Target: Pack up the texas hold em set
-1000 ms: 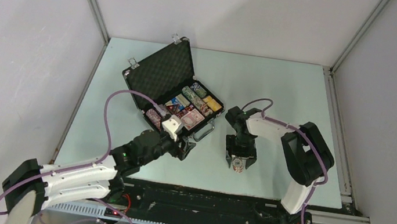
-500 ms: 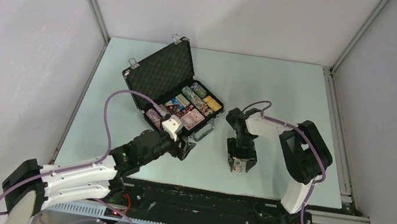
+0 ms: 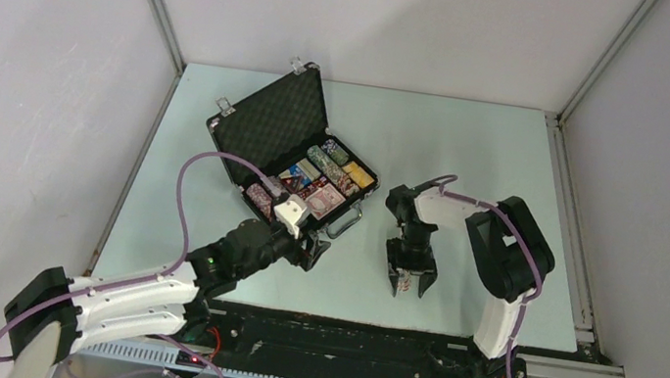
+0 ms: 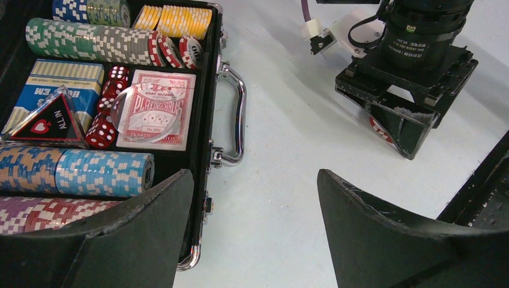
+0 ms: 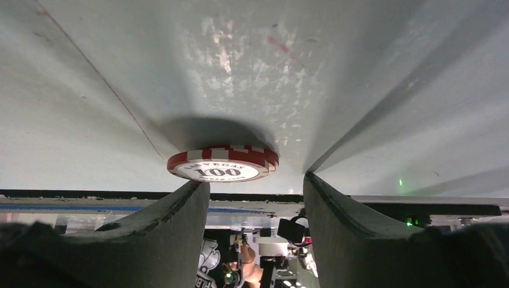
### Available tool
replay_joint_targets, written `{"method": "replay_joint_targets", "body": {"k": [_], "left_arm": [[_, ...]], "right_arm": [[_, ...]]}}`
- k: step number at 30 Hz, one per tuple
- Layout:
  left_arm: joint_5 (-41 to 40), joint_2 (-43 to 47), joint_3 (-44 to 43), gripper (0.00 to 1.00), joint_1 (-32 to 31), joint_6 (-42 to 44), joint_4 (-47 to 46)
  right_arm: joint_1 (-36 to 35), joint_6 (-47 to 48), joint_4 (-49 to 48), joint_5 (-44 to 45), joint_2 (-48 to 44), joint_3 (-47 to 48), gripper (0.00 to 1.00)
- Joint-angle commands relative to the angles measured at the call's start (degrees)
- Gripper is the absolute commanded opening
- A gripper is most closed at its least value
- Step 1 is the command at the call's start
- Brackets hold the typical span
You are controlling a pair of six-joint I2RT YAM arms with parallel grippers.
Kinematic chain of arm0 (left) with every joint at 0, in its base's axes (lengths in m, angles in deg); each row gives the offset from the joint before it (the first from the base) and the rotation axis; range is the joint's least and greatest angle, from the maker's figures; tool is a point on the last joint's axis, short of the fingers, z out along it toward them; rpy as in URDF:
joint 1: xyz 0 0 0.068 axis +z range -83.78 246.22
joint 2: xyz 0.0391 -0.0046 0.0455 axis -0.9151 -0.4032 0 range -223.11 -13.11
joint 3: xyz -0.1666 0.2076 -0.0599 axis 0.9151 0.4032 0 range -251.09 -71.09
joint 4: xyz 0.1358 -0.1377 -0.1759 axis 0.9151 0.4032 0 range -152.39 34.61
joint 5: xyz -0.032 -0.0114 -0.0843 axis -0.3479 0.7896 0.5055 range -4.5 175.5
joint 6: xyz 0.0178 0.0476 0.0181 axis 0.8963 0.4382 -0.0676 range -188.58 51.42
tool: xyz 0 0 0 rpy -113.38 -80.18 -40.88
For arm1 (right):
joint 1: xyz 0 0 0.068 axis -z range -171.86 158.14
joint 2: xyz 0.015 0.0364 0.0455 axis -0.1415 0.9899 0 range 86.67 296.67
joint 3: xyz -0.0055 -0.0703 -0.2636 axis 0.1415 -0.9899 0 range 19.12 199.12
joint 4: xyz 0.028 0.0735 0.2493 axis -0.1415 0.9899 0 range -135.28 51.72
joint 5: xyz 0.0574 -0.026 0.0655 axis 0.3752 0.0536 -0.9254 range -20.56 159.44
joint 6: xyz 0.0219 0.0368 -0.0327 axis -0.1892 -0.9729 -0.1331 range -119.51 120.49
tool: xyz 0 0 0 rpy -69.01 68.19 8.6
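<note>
Right wrist view: right gripper (image 5: 255, 180), jaws narrowed yet unclenched, has closed in on the stray red-and-white round poker chip (image 5: 222, 163) on the tabletop (image 5: 90, 90), pickup likely imminent; left gripper (image 4: 253, 180) gapes empty.

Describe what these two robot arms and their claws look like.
The left arm and right arm have white shells, black joints and a purple cable looping along each. The left shows a small green light. The left gripper and right gripper each have two broad, black, wedge-shaped fingers with scuffed edges.
</note>
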Motion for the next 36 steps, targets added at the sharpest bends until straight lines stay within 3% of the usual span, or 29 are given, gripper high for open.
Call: {"method": "replay_joint_targets", "body": {"k": [1,15,25,27,31,36], "left_arm": [[-0.10,-0.45,-2.22,0.83,0.13,1.54,-2.14],[-0.28,-0.41,-2.32,0.83,0.11,1.63,-1.90],[-0.27,-0.32,-2.28,0.83,0.11,1.63,-1.77],[-0.29,-0.30,-2.34,0.83,0.16,1.69,-1.81],[-0.42,-0.25,-2.28,0.83,0.11,1.72,-1.68],[-0.41,-0.56,-2.36,0.83,0.11,1.72,-1.87]], "right_arm": [[-0.15,1.93,-11.76,2.20,2.79,0.39,0.61],[0.09,1.34,-11.94,3.69,3.68,5.31,0.62],[-0.12,1.80,-12.59,4.17,4.72,5.35,0.56],[-0.08,2.13,-13.17,4.01,4.87,5.37,0.53],[-0.21,3.55,-14.40,3.50,5.03,5.32,0.31],[-0.86,3.97,-13.53,4.28,3.98,5.33,0.26]]}}
